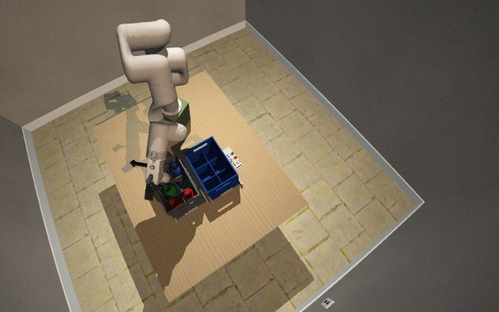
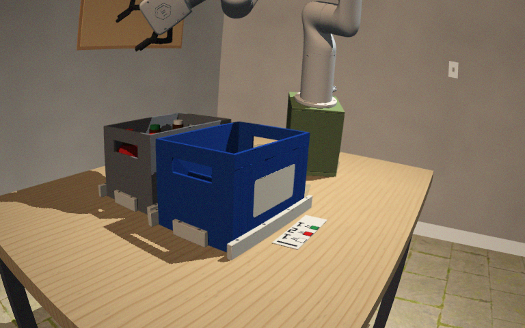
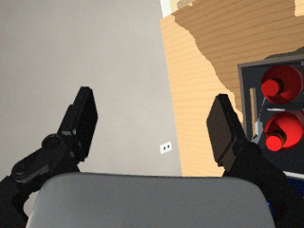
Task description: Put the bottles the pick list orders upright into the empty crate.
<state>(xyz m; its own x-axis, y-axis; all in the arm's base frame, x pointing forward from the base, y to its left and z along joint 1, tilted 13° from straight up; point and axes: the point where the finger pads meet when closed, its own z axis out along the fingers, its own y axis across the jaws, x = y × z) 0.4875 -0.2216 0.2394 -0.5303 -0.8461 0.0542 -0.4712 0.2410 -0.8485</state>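
A pale grey, rounded arm (image 1: 160,82) (image 2: 318,73) carries a black-fingered end effector (image 1: 141,180) (image 2: 126,33) (image 3: 153,104).

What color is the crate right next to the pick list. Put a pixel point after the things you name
Blue (image 1: 224,191) (image 2: 195,201), inside and out; the exterior view shows it best.

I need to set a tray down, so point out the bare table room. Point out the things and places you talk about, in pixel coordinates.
Bare wood lies between the pick list (image 1: 238,162) (image 2: 284,241) and the table edge beyond it. It is crowded where the blue crate (image 1: 223,189) (image 2: 193,201) stands beside the gray crate (image 1: 184,211) (image 2: 129,173).

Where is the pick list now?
In the exterior view, the pick list lies flat on the table, right of the blue crate, beside its long pale rail.
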